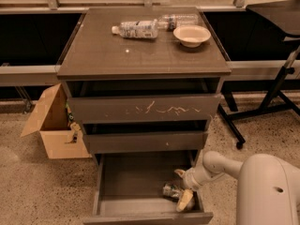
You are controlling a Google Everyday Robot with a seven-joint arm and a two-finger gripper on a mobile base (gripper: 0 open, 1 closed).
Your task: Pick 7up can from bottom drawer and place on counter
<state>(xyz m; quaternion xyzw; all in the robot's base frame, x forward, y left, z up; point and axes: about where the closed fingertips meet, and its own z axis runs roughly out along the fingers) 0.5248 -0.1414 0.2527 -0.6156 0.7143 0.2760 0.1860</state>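
The bottom drawer [131,184] is pulled open, with a grey inside. The 7up can [169,190], small, dented and silver-green, lies at the drawer's right front. My gripper [182,187] reaches into the drawer from the right on a cream arm. It is open, with one fingertip [180,174] behind the can and the other [184,201] in front of it. The can sits right at the gap between them. The counter [140,53] is the dark glossy cabinet top above.
Two clear plastic bottles [136,29] [178,20] lie on the counter's far side beside a cream bowl [191,35]. An open cardboard box [51,125] stands on the floor to the left. A black stand's legs [276,100] are to the right. My white body [269,191] fills the lower right corner.
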